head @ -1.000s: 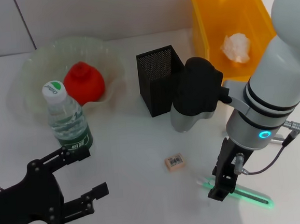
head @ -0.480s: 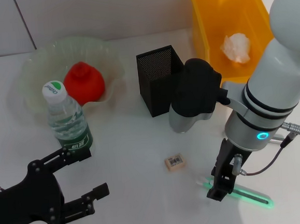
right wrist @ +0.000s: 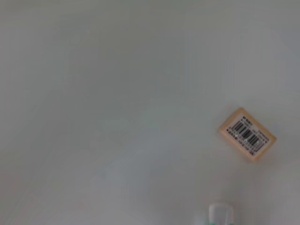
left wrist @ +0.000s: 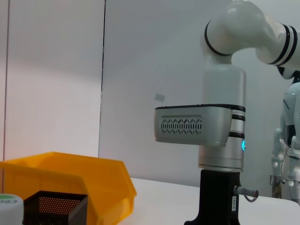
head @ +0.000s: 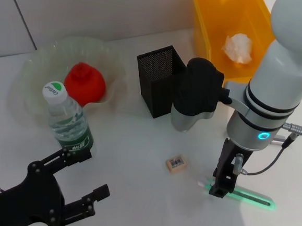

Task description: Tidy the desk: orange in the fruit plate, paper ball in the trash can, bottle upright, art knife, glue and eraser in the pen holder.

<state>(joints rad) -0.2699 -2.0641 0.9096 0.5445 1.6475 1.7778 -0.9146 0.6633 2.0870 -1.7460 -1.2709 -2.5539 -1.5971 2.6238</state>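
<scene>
- The right gripper (head: pixel 221 187) points down at the near right of the white desk (head: pixel 138 150), its tip directly over the left end of the green art knife (head: pixel 240 195), which lies flat there. Whether its fingers are spread or closed on the knife cannot be told.
- The eraser (head: pixel 176 163) lies flat on the desk just left of the right gripper and apart from it. In the right wrist view the eraser (right wrist: pixel 247 134) shows a barcode label; the digits are too small to read.
- The left gripper (head: pixel 75 182) hovers at the near left with its 2 fingers spread wide and nothing between them; the upper finger reaches close to the base of the bottle (head: pixel 68 119).
- 1 bottle stands upright, near side of the fruit plate (head: pixel 29 96). It has a white cap with a green logo and a green label; the wording is not legible.
- 1 orange (head: pixel 85 82) rests inside the translucent fruit plate at the far left.
- 1 black mesh pen holder (head: pixel 161 80) stands upright at the centre, far side of the eraser. Its contents cannot be seen.
- 1 yellow trash can (head: pixel 216 50) sits at the far right, with 1 white paper ball (head: pixel 237 47) inside it.
- Count on the open desk: 1 art knife, 1 eraser.
- The left wrist view shows the right arm upright beside the yellow trash can (left wrist: pixel 84 180) and the pen holder (left wrist: pixel 56 206).
</scene>
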